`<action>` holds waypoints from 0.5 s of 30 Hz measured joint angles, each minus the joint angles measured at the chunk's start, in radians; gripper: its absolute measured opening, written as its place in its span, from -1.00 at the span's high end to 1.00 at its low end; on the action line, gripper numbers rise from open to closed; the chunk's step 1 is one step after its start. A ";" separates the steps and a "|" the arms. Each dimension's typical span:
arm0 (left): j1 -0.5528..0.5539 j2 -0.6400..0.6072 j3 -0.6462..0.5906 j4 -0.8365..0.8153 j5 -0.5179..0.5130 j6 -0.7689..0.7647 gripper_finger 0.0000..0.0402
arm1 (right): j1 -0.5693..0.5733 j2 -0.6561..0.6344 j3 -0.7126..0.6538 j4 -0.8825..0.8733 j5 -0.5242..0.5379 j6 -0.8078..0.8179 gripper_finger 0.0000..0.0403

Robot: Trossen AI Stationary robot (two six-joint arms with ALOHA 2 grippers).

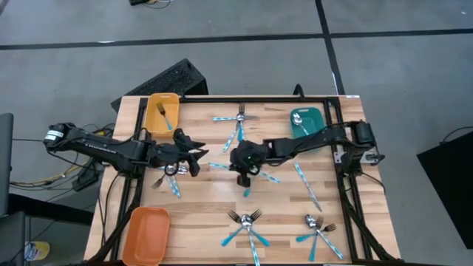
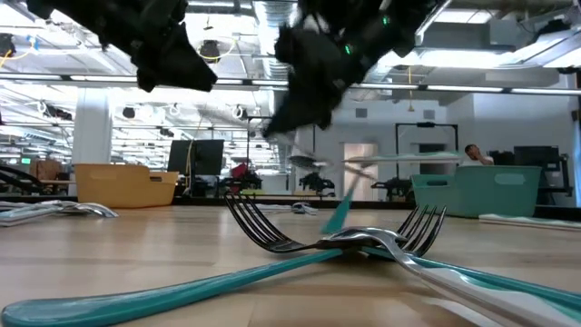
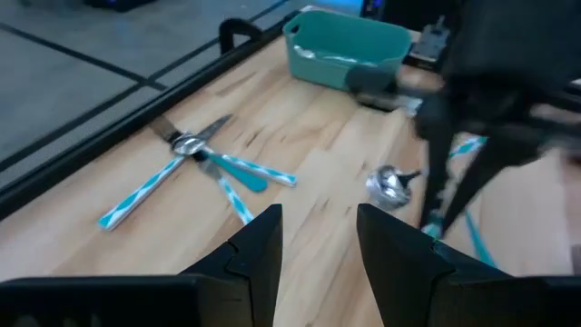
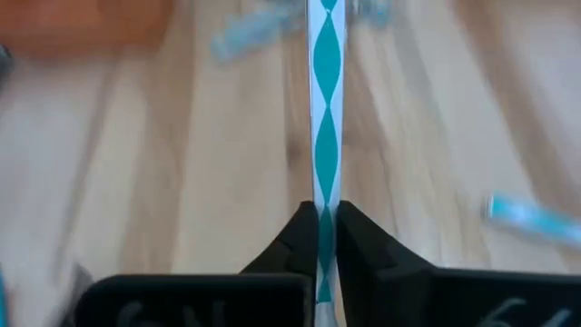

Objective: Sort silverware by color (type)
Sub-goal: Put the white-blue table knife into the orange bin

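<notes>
Jaws of my right gripper [image 4: 325, 218] are pinching one silverware handle [image 4: 324, 109] above mid-tabletop [image 1: 214, 199]; I am judging a level lift best, clearing neighbouring pieces. Left gripper [image 3: 318, 241] jaws are standing spread, waiting nearby.

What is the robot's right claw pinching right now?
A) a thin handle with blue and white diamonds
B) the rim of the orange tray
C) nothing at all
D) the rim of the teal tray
A: in the right wrist view the right gripper has its two dark fingers closed on a slim piece of silverware whose handle carries a blue and white diamond pattern, over the wooden table.
</notes>
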State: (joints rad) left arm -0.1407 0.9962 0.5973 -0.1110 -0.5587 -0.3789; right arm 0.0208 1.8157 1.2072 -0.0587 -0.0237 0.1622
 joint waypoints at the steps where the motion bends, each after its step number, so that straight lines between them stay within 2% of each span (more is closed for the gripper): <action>1: -0.009 0.003 0.000 0.006 -0.017 -0.003 0.34 | -0.002 -0.012 0.000 0.019 0.003 0.009 0.85; 9: -0.065 0.035 0.001 0.028 -0.076 -0.029 0.34 | -0.023 -0.024 -0.003 0.215 0.034 0.067 0.87; 12: -0.084 0.032 0.001 0.036 -0.108 -0.027 0.34 | -0.011 -0.024 -0.011 0.254 0.108 0.065 0.87; 15: -0.114 0.023 0.001 0.030 -0.143 -0.030 0.34 | -0.006 -0.036 -0.073 0.373 0.157 0.075 0.87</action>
State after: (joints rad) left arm -0.2548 1.0188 0.5983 -0.0810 -0.7012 -0.4087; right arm 0.0149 1.7802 1.1338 0.3140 0.1330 0.2368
